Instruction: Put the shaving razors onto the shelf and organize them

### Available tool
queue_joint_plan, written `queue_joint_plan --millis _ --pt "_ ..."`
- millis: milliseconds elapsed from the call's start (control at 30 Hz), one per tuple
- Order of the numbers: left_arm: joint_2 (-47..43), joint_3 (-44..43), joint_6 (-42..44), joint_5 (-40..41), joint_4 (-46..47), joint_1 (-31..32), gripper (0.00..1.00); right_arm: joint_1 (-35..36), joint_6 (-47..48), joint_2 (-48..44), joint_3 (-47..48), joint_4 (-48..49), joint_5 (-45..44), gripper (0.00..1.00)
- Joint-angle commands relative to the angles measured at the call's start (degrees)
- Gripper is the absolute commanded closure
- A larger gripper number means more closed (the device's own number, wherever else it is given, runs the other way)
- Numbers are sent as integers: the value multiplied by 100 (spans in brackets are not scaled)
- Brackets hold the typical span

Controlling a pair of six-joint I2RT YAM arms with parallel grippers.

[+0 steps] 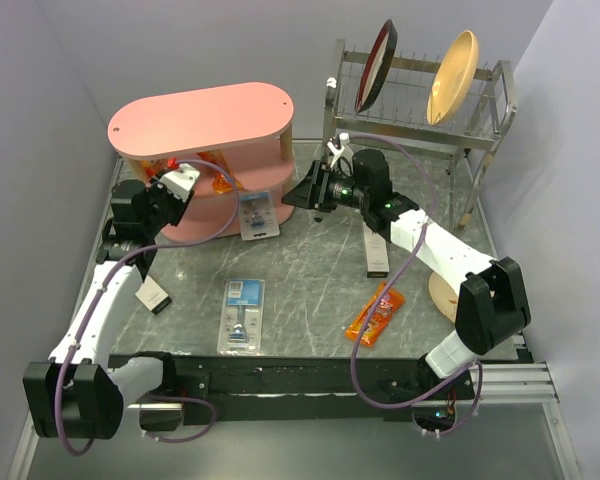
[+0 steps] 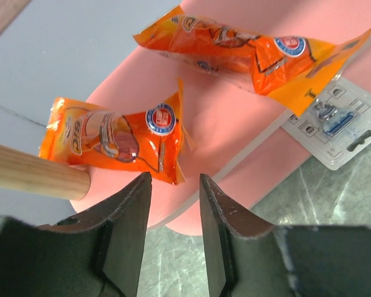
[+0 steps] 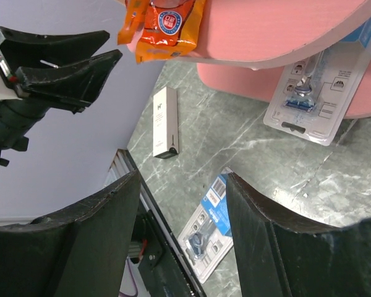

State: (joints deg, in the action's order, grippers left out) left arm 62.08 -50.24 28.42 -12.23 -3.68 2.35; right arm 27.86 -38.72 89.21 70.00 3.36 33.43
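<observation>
Desk of grey veined stone (image 1: 310, 270) carries a pink three-tier shelf with oval boards and light wooden posts (image 1: 205, 125) at the upper left of the top view. One flat clear blister pack with a blue-and-white card and a dark shaving razor inside (image 1: 258, 215) is propped on the edge of the shelf's lowest board, with its lower end on the desk. The second razor pack (image 1: 242, 313) lies flat on the desk at lower centre, well apart from the shelf.

The left tool (image 2: 174, 179) sits at the shelf's middle board. Its fingers are parted by a modest gap and nothing is between them. Just past the tips an orange snack packet (image 2: 120, 139) lies on that board beside a wooden post (image 2: 34, 173). A second orange packet (image 2: 247, 52) lies farther along the same board, at the upper right of the left wrist view.

The right tool (image 3: 182, 179) hangs above the desk just right of the shelf, with its fingers spread wide and empty.

A third orange packet (image 1: 375, 315) lies on the desk right of centre. A tall white-and-black box (image 1: 377, 250) lies beside the right arm and another box (image 1: 152, 295) beside the left arm. A metal dish rack (image 1: 420, 125) holding two plates stands at the upper right.
</observation>
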Motion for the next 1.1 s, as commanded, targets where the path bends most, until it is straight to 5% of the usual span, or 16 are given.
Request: queue_joint_plan --millis 0,400,700,1067 --pt "154 -276 -162 -254 210 29 57 -43 -22 97 5 236 -21 35" --pt "858 -618 -223 18 544 222 60 -131 -22 123 -12 236 -65 35" --pt "779 -689 171 107 97 292 88 -167 -144 246 14 280 -73 35" --pt "428 -443 760 -78 -238 284 99 -175 -250 299 41 332 -109 35"
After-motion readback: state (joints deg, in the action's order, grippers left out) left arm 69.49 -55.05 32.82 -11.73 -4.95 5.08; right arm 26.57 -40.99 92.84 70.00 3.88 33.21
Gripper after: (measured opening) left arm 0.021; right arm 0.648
